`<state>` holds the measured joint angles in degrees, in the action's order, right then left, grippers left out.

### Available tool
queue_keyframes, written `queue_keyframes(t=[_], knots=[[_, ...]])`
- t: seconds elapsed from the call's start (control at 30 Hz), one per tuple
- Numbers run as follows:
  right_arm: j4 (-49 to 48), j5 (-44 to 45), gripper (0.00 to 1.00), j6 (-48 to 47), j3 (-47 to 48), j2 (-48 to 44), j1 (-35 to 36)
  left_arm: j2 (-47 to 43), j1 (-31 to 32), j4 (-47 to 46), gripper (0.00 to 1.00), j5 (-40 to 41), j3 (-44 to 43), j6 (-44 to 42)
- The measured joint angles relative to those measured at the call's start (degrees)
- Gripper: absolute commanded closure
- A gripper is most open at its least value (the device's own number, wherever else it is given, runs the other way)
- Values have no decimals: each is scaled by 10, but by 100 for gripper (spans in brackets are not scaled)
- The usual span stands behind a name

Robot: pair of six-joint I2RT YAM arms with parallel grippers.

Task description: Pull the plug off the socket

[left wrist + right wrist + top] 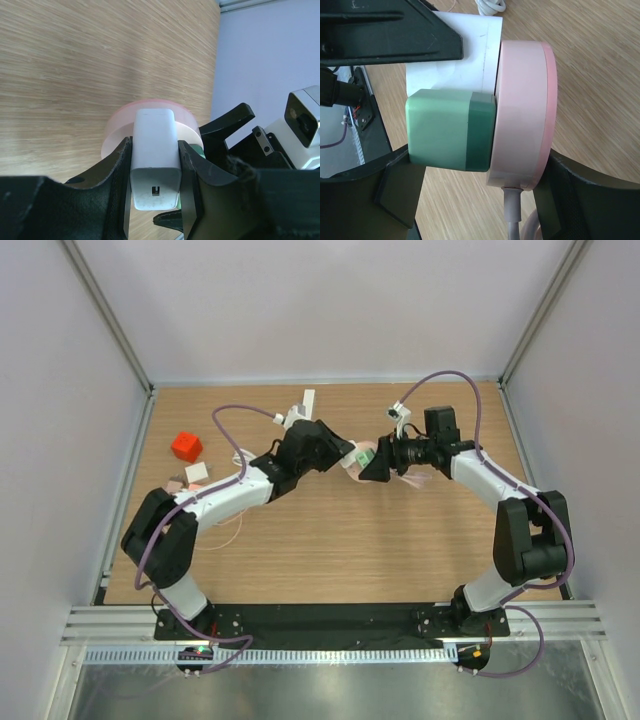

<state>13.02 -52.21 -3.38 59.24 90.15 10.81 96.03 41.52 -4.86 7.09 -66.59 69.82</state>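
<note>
A round pink socket (520, 115) is held above the table, with a white plug (470, 50) and a green plug (450, 130) both seated flush in its face. My left gripper (155, 165) is shut on the white plug (155, 150), one finger on each side; the socket (117, 130) shows behind it. My right gripper (480, 165) spans the green plug and the socket, one finger against the socket's back rim. In the top view both grippers, left (345, 455) and right (372, 462), meet at the socket (357, 464) at mid-table.
The socket's pale cable (511, 210) hangs down between the right fingers. A red cube (186, 446) and a small white block (196, 472) lie at the far left, with a white cord (240, 455) near the left arm. Walls surround the table.
</note>
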Motion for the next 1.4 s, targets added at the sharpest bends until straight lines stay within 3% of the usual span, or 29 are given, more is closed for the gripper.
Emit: queue_keyframes(t=[0.13,0.27,0.5,0.57,0.83,0.93,1.23,1.4], knots=[[-2,-18,25,-7,3,0,-2,-15,-3,8,100,-5,5,-3],[-3,-40,15,-8,3,0,-6,-29,-3,9,100,-8,14,-3],[-8,-67,10,-1,2,-1,-14,-36,-3,4,100,-11,18,-2],[-9,-75,3,4,2,-2,-17,-37,-4,4,100,-11,18,-2],[-21,-84,2,19,-8,-2,-31,-39,-10,4,100,-11,18,0],[-23,-84,7,20,-8,-2,-31,-40,-10,4,100,-11,18,0],[-23,-65,41,31,-8,-1,-31,-44,-10,3,100,-11,18,9],[-23,-46,49,40,-8,-1,-28,-44,-10,-5,100,-11,23,23]])
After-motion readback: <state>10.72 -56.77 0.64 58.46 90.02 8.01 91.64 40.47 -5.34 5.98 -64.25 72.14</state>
